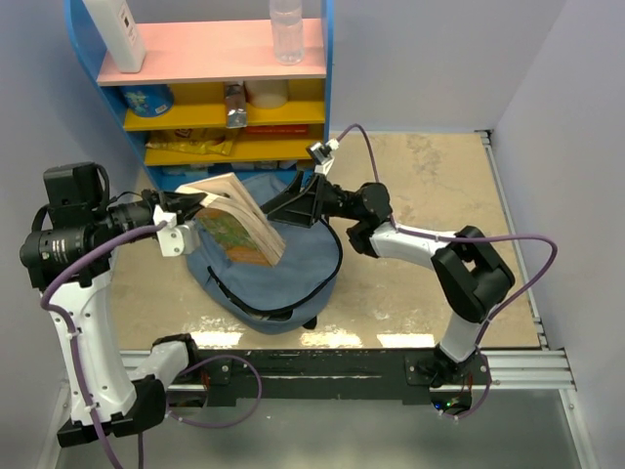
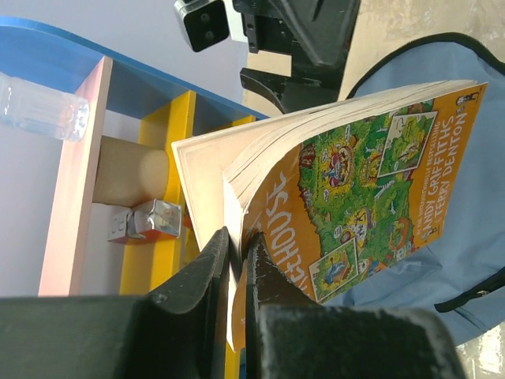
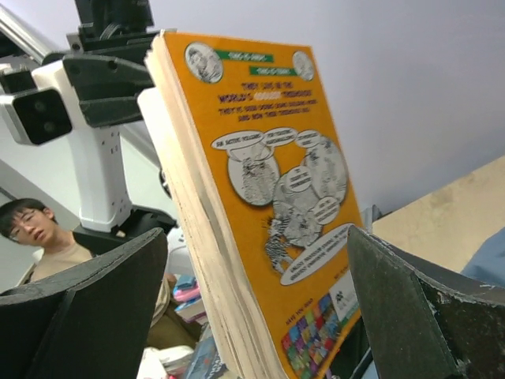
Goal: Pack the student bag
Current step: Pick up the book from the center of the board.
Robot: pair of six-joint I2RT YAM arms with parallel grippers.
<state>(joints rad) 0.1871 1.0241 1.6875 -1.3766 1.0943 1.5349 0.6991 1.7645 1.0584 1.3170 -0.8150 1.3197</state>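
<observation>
- Student bag (image 1: 262, 278): a large, soft slate-blue fabric backpack with black zipper trim. It lies flat in the middle of the beige stone-look counter (image 1: 439, 186), just ahead of the two arm bases. A black zipper line curves across its top face. I cannot tell whether the opening is parted.
- Above the bag is a thick paperback book (image 1: 239, 227) with an orange illustrated cover and cream page edges. It is tilted, with its upper end toward the left arm and its lower corner over the bag's fabric. Whether that corner touches the bag cannot be made out.
- Left gripper (image 2: 237, 251): closed on the book, with the dark fingers pinching its top edge. The pages fan slightly beyond the grip.
- Right gripper (image 1: 283, 208): jaws spread wide and holding nothing. It reaches in from the right over the far part of the bag. In the right wrist view the book stands between the two black fingers, with a gap on either side.
- Behind the bag, at the far left edge of the counter, is a blue-sided shelf unit (image 1: 324, 59) with one pink board and yellow boards below it.
- On the pink board stand a clear plastic bottle (image 1: 286, 31) and a white bottle (image 1: 115, 34), well apart from each other.
- The yellow boards carry small packets and tubs, too small to tell apart.
</observation>
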